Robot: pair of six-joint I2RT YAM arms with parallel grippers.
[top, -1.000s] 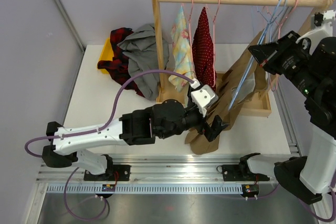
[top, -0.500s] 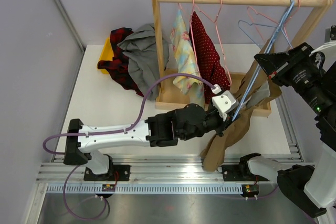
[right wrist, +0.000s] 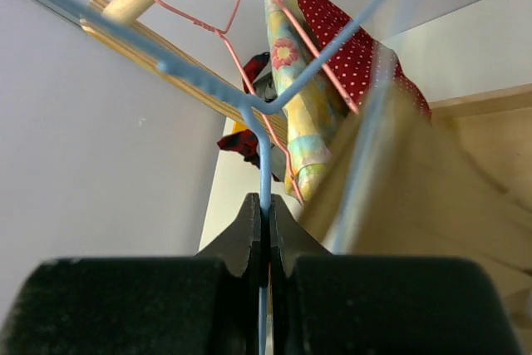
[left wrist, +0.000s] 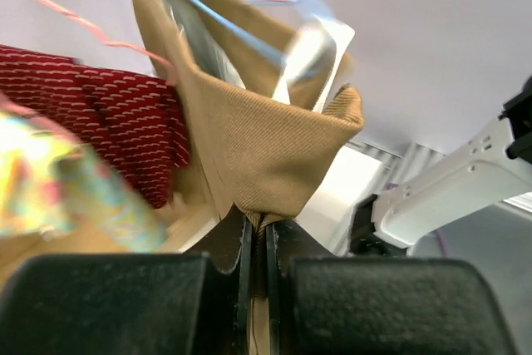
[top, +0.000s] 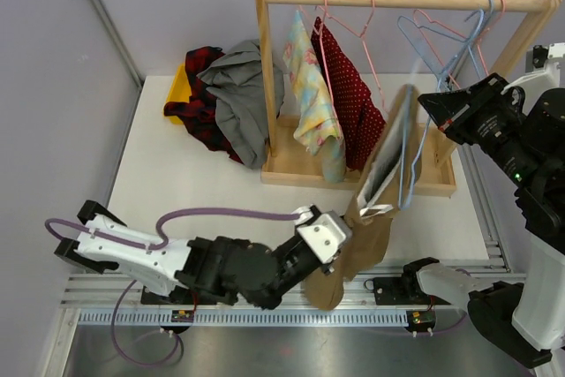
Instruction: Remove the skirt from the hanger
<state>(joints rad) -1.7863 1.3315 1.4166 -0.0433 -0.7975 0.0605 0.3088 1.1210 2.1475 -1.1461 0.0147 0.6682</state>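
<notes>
Jaws pressed together: left gripper (left wrist: 253,224) pinching skirt (left wrist: 266,147), right gripper (right wrist: 264,215) clamping hanger (right wrist: 262,160). Pulling-off step, probably; skirt not yet free. Next: steady hanger, draw skirt clear.

Top view: skirt (top: 364,234) hides fingertips of left gripper (left wrist: 256,234); blue hanger (top: 424,143) motion-blurred; right arm (top: 530,156) cut off by right edge.
</notes>
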